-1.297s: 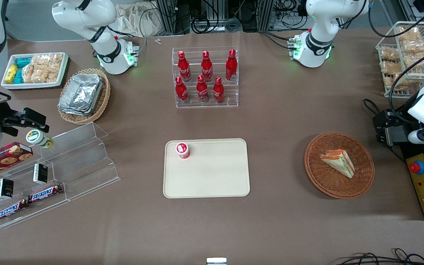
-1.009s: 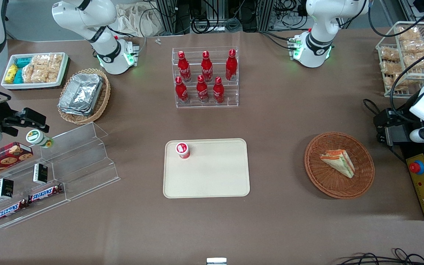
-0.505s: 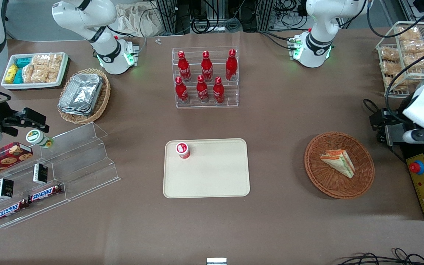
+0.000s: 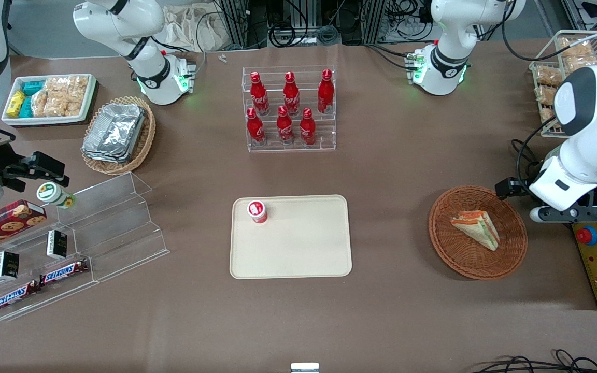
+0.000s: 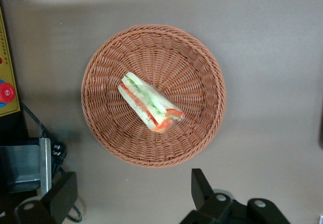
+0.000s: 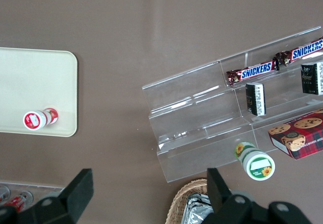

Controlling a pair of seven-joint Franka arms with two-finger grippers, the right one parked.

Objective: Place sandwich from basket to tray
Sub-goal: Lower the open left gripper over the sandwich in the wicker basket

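Observation:
The sandwich (image 4: 477, 228) lies in the round reddish-brown wicker basket (image 4: 459, 259), toward the working arm's end of the table. It also shows in the left wrist view (image 5: 150, 103), lying in the middle of the basket (image 5: 106, 133). My left gripper (image 4: 511, 189) hangs above the table at the basket's rim, farther from the front camera than the sandwich. Its fingers (image 5: 202, 186) are wide open and empty, apart from the basket (image 5: 131, 196). The cream tray (image 4: 303, 259) lies mid-table and also shows in the right wrist view (image 6: 35, 77).
A small red-capped cup (image 4: 257, 211) stands on the tray's corner. A yellow control box with a red button (image 4: 596, 259) sits beside the basket. A rack of red bottles (image 4: 290, 111), a wire snack rack (image 4: 552, 77) and a clear stepped shelf (image 4: 96, 233) stand around.
My left arm has swung in from the working arm's end of the table, bringing the open gripper to the basket's rim. The sandwich and basket have not moved.

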